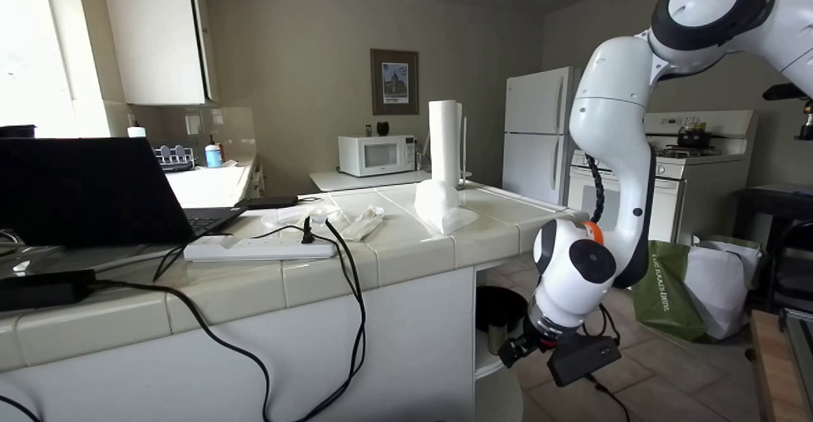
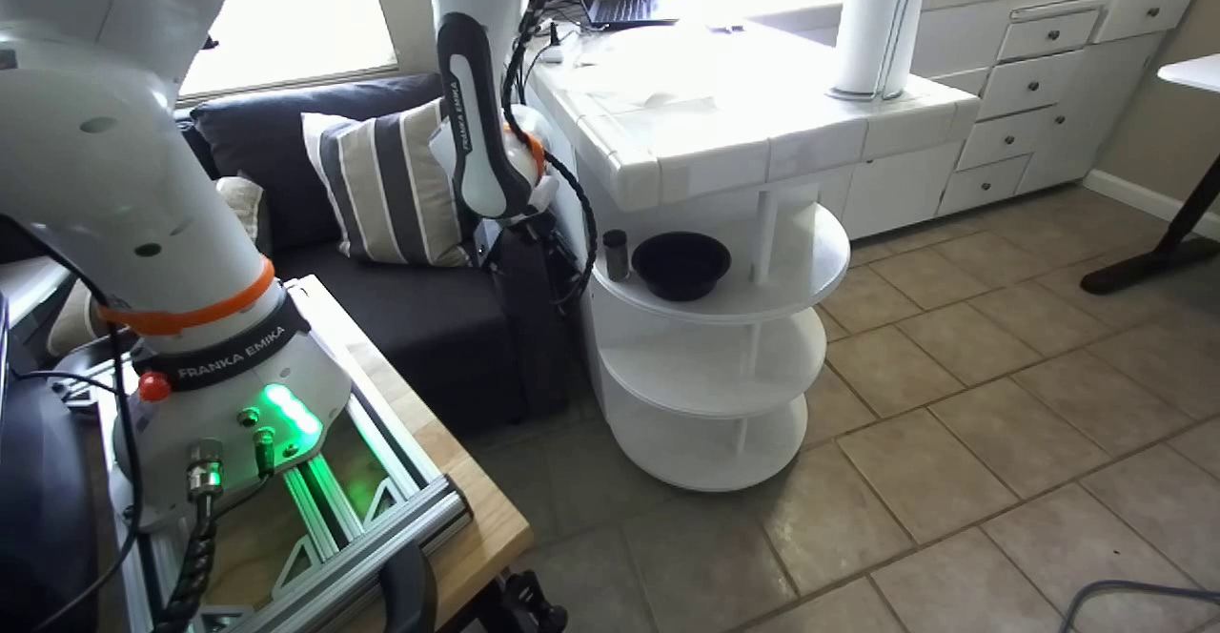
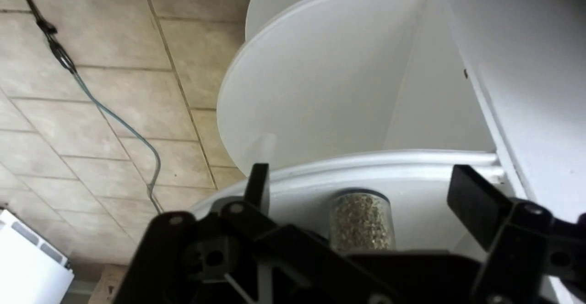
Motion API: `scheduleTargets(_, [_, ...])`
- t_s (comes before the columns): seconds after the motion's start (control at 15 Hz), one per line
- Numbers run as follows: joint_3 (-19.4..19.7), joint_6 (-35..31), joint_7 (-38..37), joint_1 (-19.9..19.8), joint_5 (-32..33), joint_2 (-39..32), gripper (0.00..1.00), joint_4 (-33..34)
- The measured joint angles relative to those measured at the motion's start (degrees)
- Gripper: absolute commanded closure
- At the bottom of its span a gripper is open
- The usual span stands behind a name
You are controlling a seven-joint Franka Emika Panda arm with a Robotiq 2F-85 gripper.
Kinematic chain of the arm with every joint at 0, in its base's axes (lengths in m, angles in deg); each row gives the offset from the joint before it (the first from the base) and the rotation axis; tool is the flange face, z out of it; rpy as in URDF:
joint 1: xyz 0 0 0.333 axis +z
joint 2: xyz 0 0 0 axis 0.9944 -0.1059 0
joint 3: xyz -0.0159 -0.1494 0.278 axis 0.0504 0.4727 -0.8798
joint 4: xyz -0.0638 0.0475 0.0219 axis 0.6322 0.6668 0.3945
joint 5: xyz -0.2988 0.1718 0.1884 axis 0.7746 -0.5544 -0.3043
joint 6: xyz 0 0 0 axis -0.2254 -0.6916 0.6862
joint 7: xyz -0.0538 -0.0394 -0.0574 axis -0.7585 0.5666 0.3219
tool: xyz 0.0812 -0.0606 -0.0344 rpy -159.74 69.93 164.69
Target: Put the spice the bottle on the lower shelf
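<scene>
I'm holding the tool (image 3: pixel 359 180) spread; in the wrist view the spice bottle (image 3: pixel 364 224) is showing about midway between its fingers (image 3: pixel 257 185), a gap on either side, so nothing is being pinched. The bottle is standing on the top shelf (image 2: pixel 810 252), just beside the black bowl (image 2: pixel 681 271). I'm judging this the approach to a grasp, so I'm planning to go in straight and squeeze gently, as the round body may be slippery. I'm intending to lift it clear of the bowl before lowering toward the lower shelf (image 2: pixel 686 371), which I'm taking as the board next below.
</scene>
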Motion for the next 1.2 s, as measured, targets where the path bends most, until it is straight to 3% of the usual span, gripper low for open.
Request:
scheduleTargets(0.33, [0.7,-10.9,17.4,-1.5,-19.8,5.4,0.0,-3.9])
scheduleTargets(0.6, [-2.5,-11.8,34.3,-5.8,-38.7,11.4,0.0,-11.1])
scheduleTargets(0.87, [-12.3,-11.8,51.6,-16.2,-57.2,17.7,0.0,-17.8])
scheduleTargets(1.2, [-29.7,-9.1,71.1,-33.3,-80.0,25.3,0.0,-20.9])
